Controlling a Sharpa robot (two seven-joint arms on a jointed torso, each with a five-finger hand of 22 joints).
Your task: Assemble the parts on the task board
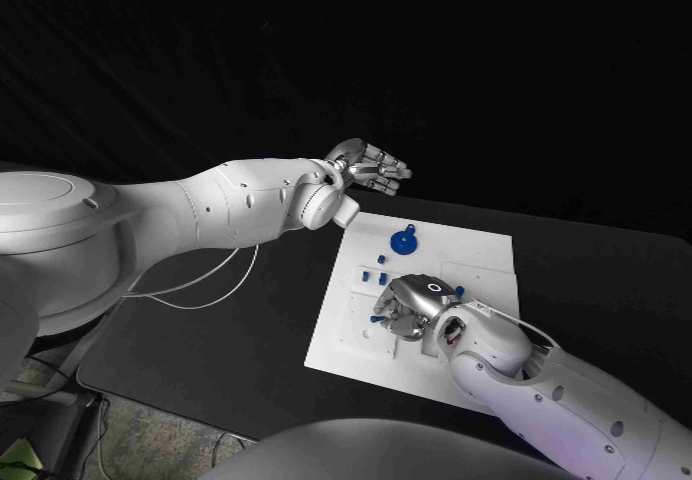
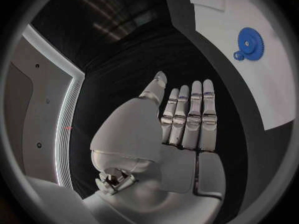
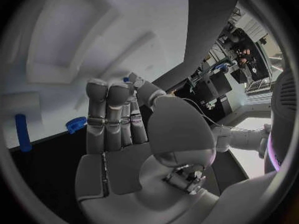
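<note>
A big black table sits under everything. A thin white cable lies in a loop on the table's left side.

The table is matt black and smooth. On it the board looks like smooth white plastic with a dull finish. The gear and the small parts look like blue plastic (the gear's toothed edge is plain in the left wrist view). Both hands, left and right, have a silvery metallic sheen, with glossy highlights across the fingers. The arms are glossy white shells, seemingly plastic.
</note>
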